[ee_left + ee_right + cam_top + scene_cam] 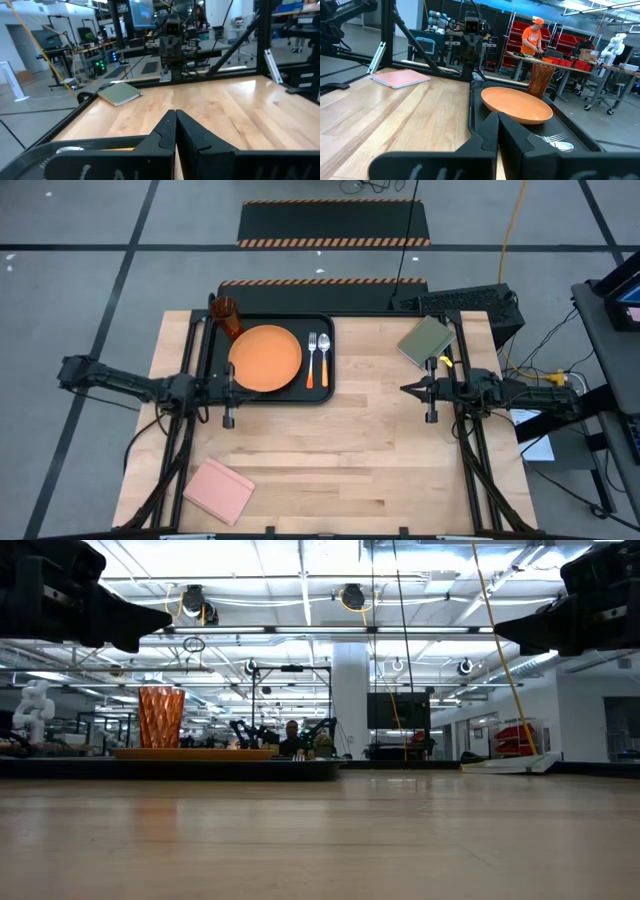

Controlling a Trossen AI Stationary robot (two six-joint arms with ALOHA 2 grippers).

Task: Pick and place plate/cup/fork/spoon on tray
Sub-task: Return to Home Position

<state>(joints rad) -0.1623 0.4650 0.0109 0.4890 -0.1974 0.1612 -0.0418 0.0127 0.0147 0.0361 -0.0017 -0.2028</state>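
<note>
The black tray point(215, 350) lies at the table's far left. On it rest the orange plate point(266, 358), flat on its base, the orange cup point(227, 315), upright at the tray's far left corner, and the fork point(312, 360) and spoon point(324, 362) side by side right of the plate. My left gripper point(243, 385) is shut and empty above the tray's near left part. My right gripper point(404, 389) is shut and empty above the bare table, right of the tray. Both grippers hang well above the table in the low view, the left gripper point(165, 618) and the right gripper point(500, 630).
An olive-green pad point(427, 340) lies at the table's far right, behind my right gripper. A pink pad point(218, 488) lies near the table's near left corner. The wooden table point(350, 450) in front of the tray, between the pads, is bare. A person in orange point(532, 40) works in the room beyond the table.
</note>
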